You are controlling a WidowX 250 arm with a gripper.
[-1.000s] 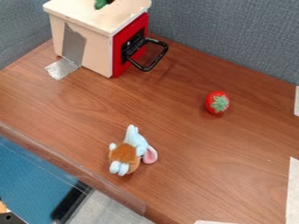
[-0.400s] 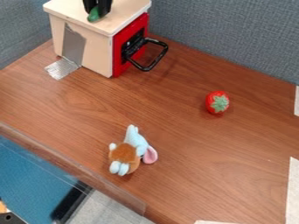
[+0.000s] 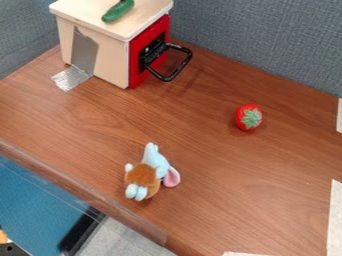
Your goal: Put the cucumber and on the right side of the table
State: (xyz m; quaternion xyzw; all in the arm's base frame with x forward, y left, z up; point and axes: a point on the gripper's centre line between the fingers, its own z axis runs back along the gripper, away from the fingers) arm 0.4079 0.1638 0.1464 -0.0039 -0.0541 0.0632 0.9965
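Cucumber [image 3: 118, 11] lying on the pale top of a box-shaped toy oven [image 3: 94, 53], at the upper left of the view. The cucumber is dark green and set aslant, one end towards the near edge of the top, the other pointing up and to the right. The pose of the arm cannot be told, nor can the state of the gripper, whether wide, narrow or holding something. The oven stands on a brown wood-grain table [image 3: 200, 150]; its red door [image 3: 134, 62], on the right-hand face, bears a black looped handle [image 3: 175, 76]. Silver tape [image 3: 71, 78] runs down the oven's near side and onto the table. Right of centre, well apart from the oven, rests a red strawberry [image 3: 248, 117], its green leaf crown turned towards the viewer. A plush toy [image 3: 148, 175], light blue and brown with a pink ear, lies near the table's front edge. White strips [image 3: 334, 220] mark the right margin. A blue-grey partition [image 3: 267, 45] rises behind.
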